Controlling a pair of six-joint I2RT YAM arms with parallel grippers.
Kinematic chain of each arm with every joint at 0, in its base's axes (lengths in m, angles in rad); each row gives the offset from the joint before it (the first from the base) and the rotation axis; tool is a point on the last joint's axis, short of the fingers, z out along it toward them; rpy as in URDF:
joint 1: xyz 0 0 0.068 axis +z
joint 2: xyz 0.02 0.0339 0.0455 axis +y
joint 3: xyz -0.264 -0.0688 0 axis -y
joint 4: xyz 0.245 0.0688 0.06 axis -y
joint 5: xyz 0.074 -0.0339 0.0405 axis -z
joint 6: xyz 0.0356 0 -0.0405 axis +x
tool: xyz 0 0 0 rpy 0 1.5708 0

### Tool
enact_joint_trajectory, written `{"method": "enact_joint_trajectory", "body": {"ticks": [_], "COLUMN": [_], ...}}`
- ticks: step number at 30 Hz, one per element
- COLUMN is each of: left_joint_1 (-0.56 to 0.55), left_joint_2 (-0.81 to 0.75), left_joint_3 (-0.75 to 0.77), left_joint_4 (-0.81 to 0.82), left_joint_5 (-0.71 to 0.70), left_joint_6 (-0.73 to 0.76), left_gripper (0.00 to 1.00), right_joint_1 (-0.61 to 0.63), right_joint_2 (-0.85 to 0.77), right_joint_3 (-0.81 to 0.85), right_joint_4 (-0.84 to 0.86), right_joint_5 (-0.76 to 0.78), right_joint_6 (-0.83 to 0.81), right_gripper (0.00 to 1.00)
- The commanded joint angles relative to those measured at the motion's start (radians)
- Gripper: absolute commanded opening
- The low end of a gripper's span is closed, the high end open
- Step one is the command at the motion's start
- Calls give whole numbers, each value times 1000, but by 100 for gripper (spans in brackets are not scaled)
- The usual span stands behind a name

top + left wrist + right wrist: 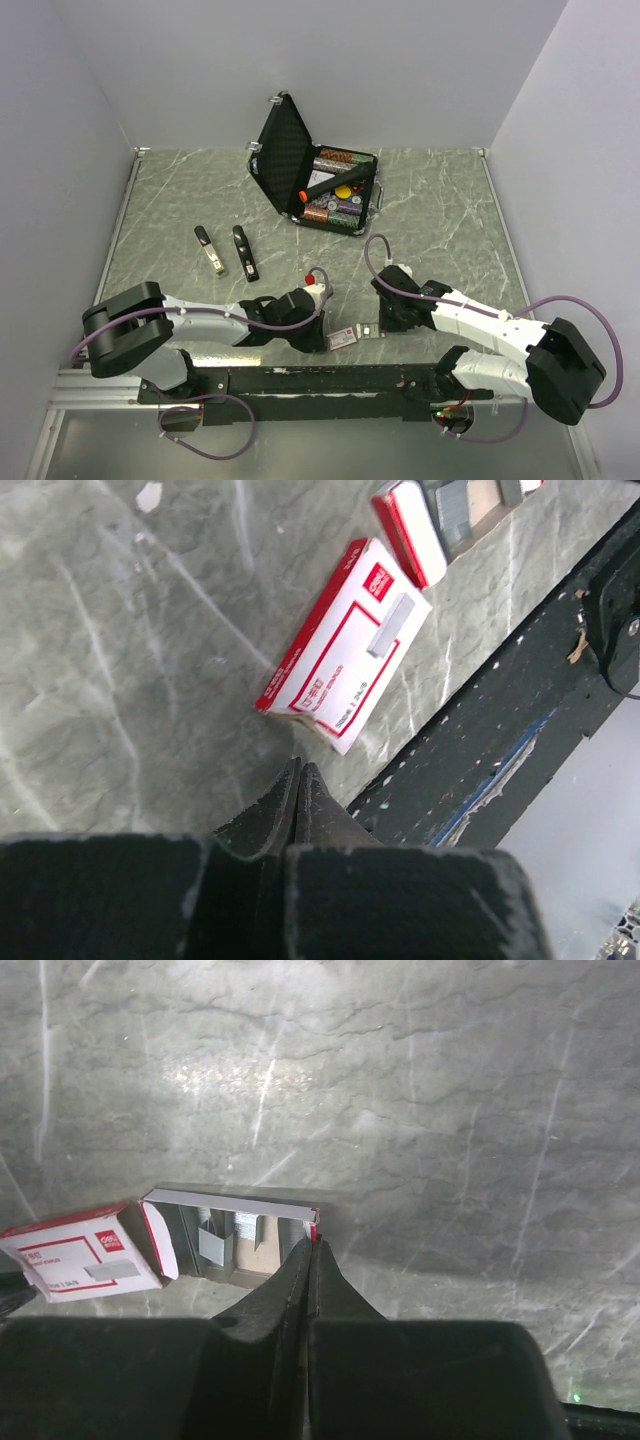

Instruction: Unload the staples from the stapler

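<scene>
The stapler lies at mid-left as two slim pieces side by side: one black and silver (210, 250), one black (245, 253). Neither gripper is near it. A white and red box sleeve (345, 645) lies near the table's front edge. Its open inner tray (235, 1200) lies beside it, with grey staples (215, 1245) in it. My right gripper (312, 1245) is shut, pinching the red end wall of the tray. My left gripper (298, 770) is shut and empty, just short of the sleeve's near end.
An open black foam-lined case (283, 150) stands at the back centre, holding small items and a black marker with an orange cap (330, 182). The black base rail (320, 380) runs along the near edge just in front of the box. White walls enclose three sides.
</scene>
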Motion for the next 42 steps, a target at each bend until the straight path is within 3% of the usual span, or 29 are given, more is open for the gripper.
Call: {"method": "enact_joint_trajectory", "body": {"ticks": [1,18,30,42], "left_joint_1": [-11,-11,-8,19], "left_joint_2": [39,77,67,-13], "left_joint_3": [25,4,-24,-79], "left_joint_4": [7,-28,-54,-51], "left_joint_5": [-18,-69,-107,-102], "left_joint_6": [-30,-30,-2,47], "left_gripper": [1,1,1,1], "right_joint_1": [16,53,117,148], "right_joint_2": [1,8,1,-38], "right_joint_3": [-6,-35,-22,-22], "right_joint_4": [25,48,0,-43], "right_joint_5": [-16,-61,-12,2], "right_joint_6": [-10,6,38,43], "right_gripper": [0,0,0,0]}}
